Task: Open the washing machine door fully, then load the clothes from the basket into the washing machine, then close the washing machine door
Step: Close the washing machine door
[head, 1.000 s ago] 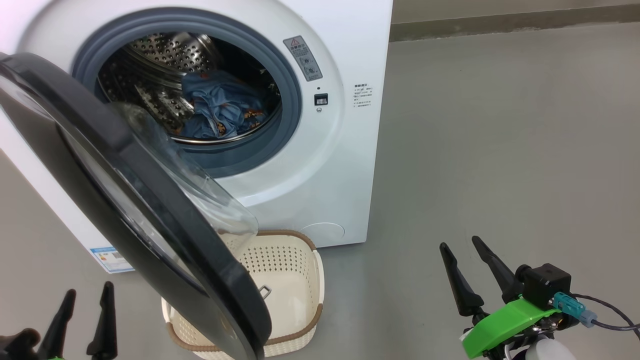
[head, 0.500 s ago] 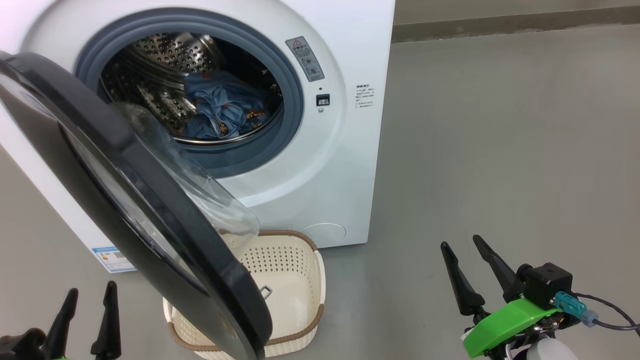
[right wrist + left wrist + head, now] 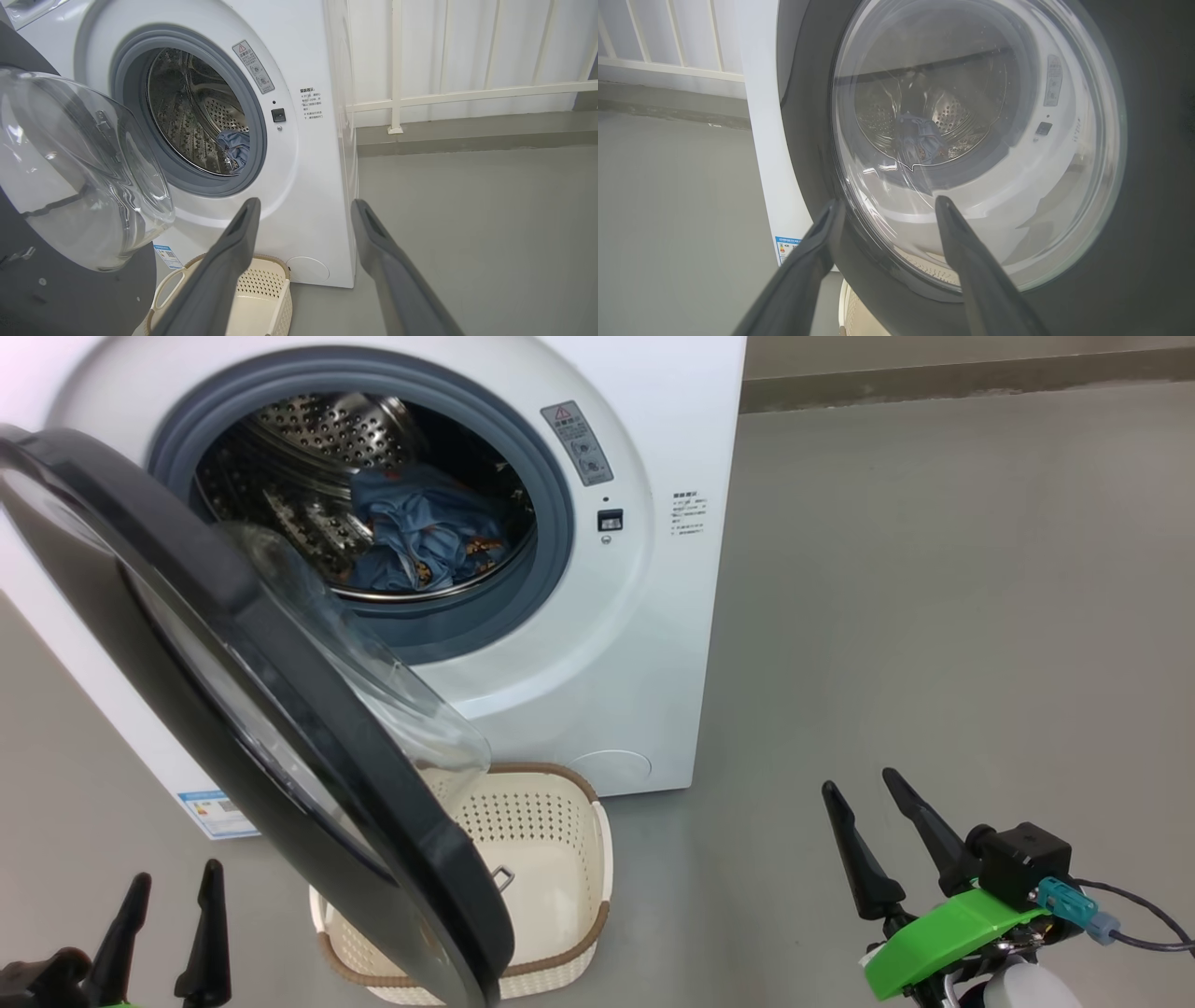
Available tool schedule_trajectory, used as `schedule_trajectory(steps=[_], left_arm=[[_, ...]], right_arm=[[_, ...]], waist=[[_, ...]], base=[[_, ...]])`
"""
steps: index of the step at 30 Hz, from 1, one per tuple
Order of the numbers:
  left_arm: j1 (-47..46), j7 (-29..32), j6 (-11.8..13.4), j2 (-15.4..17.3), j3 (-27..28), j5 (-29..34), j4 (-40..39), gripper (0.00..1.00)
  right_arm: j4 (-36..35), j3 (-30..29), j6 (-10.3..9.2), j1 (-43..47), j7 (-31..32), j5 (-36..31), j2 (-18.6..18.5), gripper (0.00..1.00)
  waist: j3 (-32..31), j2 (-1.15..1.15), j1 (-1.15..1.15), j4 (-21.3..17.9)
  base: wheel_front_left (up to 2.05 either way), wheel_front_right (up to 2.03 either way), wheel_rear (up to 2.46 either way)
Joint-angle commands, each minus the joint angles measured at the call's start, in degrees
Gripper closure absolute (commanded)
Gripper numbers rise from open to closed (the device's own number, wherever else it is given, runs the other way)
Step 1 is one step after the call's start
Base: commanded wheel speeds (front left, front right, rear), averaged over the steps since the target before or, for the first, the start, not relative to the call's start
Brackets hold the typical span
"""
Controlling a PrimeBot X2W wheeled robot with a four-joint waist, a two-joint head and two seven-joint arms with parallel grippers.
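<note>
**Door-closing step pending: both sets of fingers released and empty.**
The large round black-rimmed washing machine door (image 3: 261,700) stands open. The light blue bear-print clothes (image 3: 420,537) lie in the drum of the big white front-loading washing machine (image 3: 607,644). The cream perforated plastic basket (image 3: 532,821) sits on the grey floor below the door, with no clothes visible inside. Recommended: press the left gripper (image 3: 176,873) on the door's outer rim and push steadily until it latches. Keep the right gripper (image 3: 859,780) clear.

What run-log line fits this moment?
washing machine door: open | clothes: in drum | basket: no clothes seen | left gripper: open, empty | right gripper: open, empty | next: likely close door
</note>
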Motion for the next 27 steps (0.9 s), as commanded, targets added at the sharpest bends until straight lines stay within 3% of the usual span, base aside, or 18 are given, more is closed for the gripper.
schedule_trajectory(steps=[1,3,5,7,8,9,19,27], left_arm=[[-2.25,-0.59,-0.15,1.24,1.97,0.52,-1.46,0.0],[-2.35,-0.59,-0.15,1.23,1.77,0.55,-1.53,0.0],[-2.47,-0.59,-0.15,1.21,1.54,0.54,-1.6,0.0],[-2.55,-0.59,-0.15,1.11,1.47,0.5,-1.77,0.0],[-2.54,-0.59,-0.15,1.07,1.35,0.47,-1.8,0.0],[-2.55,-0.59,-0.15,1.01,1.21,0.44,-1.8,0.0],[-2.59,-0.59,-0.15,0.39,0.39,0.3,-0.97,0.0],[-2.88,-0.59,-0.15,1.01,-1.4,0.26,-0.05,0.0]], right_arm=[[-2.02,1.51,0.09,-0.86,-0.7,-0.26,-0.23,0.0],[-2.93,1.63,0.09,-1.14,-0.7,-0.33,-0.3,0.01],[-3.98,1.97,0.09,-1.61,-0.7,-0.41,-0.33,0.42],[-5.56,2.51,0.09,-2.52,-0.7,-0.49,-0.38,0.69],[-6.68,2.68,0.09,-3.08,-0.7,-0.57,-0.37,0.94],[-7.81,2.9,0.09,-3.6,-0.7,-0.72,-0.36,1.0],[-15.04,6.51,0.09,-8.66,-0.7,-2.62,-0.77,1.0],[-18.31,13.65,0.09,-14.1,-0.7,-2.59,-1.7,1.0]], waist=[[0.04,0.0,0.0,0.25],[0.16,0.0,0.0,0.78],[0.26,0.0,0.0,1.5],[0.38,0.0,0.0,2.36],[0.43,0.0,0.0,2.83],[0.48,0.0,0.0,3.35],[0.45,0.0,0.0,8.54],[-0.17,0.0,0.0,13.96]], base=[[0.0,0.0,0.0],[0.0,0.0,0.0],[0.0,0.0,0.0],[0.0,0.0,0.0],[0.0,0.0,0.0],[0.0,0.0,0.0],[0.0,0.0,0.0],[0.0,0.0,0.0]])
